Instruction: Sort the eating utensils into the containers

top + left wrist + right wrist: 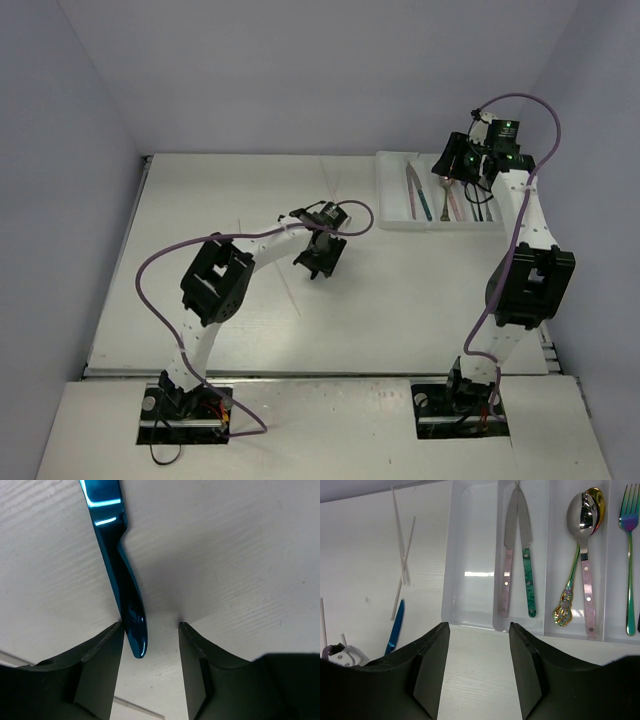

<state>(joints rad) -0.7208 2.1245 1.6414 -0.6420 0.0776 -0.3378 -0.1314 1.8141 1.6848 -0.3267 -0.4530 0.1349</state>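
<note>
The left end effector (pixel 150 626) stands open around the handle of the blue knife (pixel 120 575) on the counter (pixel 240 555); the right end effector (pixel 479 627) hangs open just before the white tray (pixel 472 555)

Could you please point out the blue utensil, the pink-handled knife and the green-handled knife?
blue utensil (pixel 131 611): left wrist view, its handle.
pink-handled knife (pixel 506 585): right wrist view, its handle.
green-handled knife (pixel 529 585): right wrist view, its handle.

so the white tray (pixel 471 592) has a pink-handled knife (pixel 506 582) and green-handled knife (pixel 530 587) sharing one slot, a silver spoon (pixel 584 570) and gold spoon (pixel 565 609) overlapping in the next, then a rainbow fork (pixel 630 565), while the shiny blue knife (pixel 121 577) and pale sticks (pixel 401 545) lie flat out on the desk (pixel 360 565)
</note>
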